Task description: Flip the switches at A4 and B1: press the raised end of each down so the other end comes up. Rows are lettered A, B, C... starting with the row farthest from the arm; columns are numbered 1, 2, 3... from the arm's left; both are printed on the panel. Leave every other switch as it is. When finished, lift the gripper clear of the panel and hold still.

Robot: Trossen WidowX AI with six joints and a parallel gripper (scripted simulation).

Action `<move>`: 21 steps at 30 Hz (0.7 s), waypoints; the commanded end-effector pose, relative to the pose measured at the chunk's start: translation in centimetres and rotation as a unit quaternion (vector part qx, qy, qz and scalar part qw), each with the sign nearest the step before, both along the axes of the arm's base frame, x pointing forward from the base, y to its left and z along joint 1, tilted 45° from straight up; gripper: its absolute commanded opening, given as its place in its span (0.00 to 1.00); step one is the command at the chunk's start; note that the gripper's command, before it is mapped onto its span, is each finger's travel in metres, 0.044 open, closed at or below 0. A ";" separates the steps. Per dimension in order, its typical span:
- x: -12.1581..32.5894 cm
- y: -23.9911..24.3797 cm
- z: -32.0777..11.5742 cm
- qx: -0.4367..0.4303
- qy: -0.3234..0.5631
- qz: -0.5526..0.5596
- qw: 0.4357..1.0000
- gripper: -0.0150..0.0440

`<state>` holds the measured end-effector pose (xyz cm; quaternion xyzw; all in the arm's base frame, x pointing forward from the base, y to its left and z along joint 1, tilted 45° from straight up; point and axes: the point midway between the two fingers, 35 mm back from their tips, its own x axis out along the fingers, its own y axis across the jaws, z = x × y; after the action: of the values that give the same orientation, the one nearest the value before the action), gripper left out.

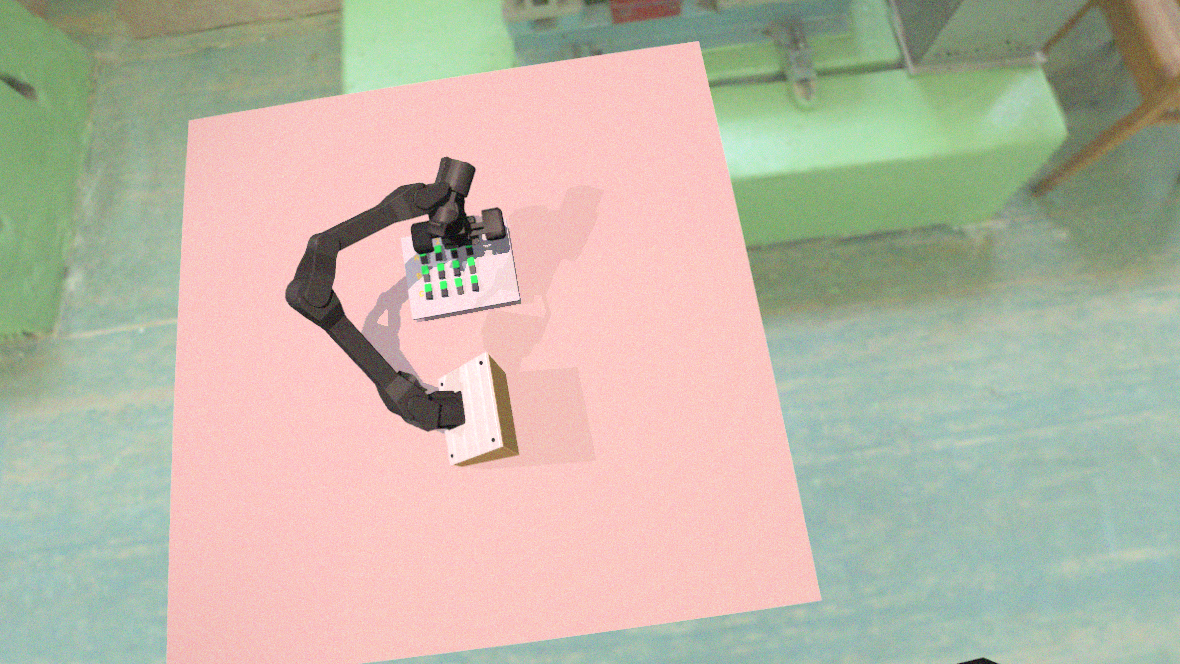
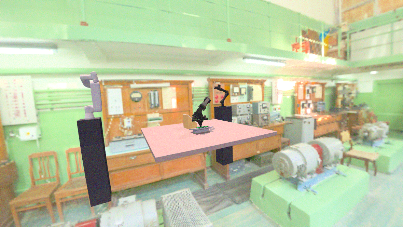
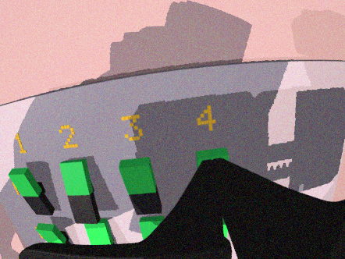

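The pale switch panel [image 1: 498, 282] [image 2: 201, 131] [image 3: 176, 87] lies on the table with rows of green-and-black rocker switches. My gripper [image 2: 200, 126] [image 3: 211, 168] is shut and empty, pointing down over the far row at column 4. Switch A4 [image 3: 211, 153] shows only its green far end; the black fingers hide the rest. I cannot tell whether the tips touch it. Switch B1 [image 1: 425, 270] [image 3: 48, 231] stands at the left of the second row, its green part on the far side; its near part is cut off by the gripper in the wrist view. Switches A1 [image 3: 25, 182], A2 [image 3: 75, 177] and A3 [image 3: 137, 176] show green far parts and black near parts.
The pink table [image 1: 643, 346] [image 2: 236, 134] carries a wooden block [image 1: 474, 408] [image 2: 188, 121] beside the arm's base. The arm [image 1: 363, 346] bends out to the left of the panel. Two other arms stand on dark pedestals [image 2: 94, 160] [image 2: 223, 114] off the table.
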<state>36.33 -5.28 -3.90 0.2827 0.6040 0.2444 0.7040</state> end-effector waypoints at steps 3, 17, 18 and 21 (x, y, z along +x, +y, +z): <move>0.0 0.1 -0.3 0.003 0.003 -0.001 1.000 0.25; 0.0 0.3 -0.4 0.003 0.003 -0.001 1.000 0.25; 0.0 0.3 -0.4 0.003 0.003 -0.001 1.000 0.25; 0.0 0.3 -0.4 0.003 0.003 -0.001 1.000 0.25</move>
<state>36.39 -5.15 -4.04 0.2829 0.6033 0.2438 0.7046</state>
